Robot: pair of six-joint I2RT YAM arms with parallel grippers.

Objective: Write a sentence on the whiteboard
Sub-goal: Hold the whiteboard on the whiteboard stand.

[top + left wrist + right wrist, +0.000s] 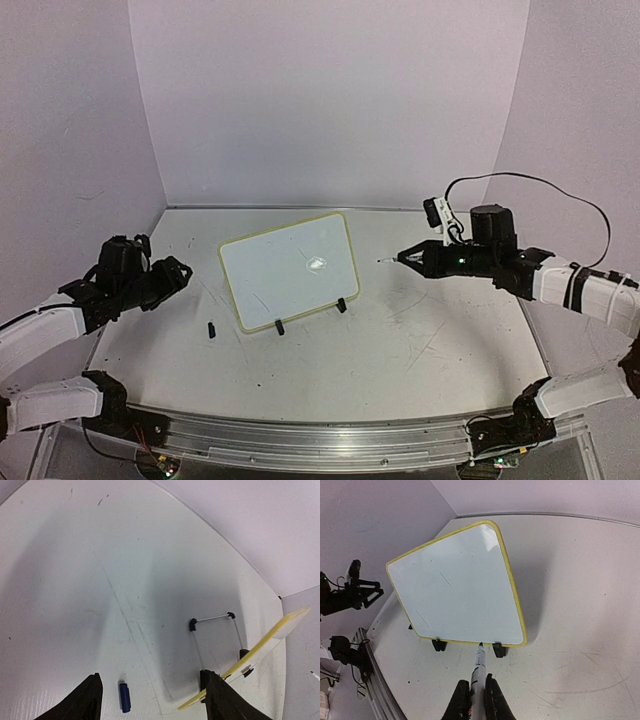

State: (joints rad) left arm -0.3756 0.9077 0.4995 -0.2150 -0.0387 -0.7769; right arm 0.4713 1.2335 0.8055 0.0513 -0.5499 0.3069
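Light, stiff, likely tippy on its feet (279, 327), the whiteboard (290, 270) wants bracing at the frame (232, 290) by the empty, spread left pincer (152, 700); the right pincer (477, 700) clamps a marker (479, 662).

Glossy, smooth whiteboard (288, 270) (matt, scratched table (430, 350) underneath)

The whiteboard (288, 270) stood mid-table (400, 340). A cap (212, 329) lay to its near left, and a marker (479, 667) hung to its right.
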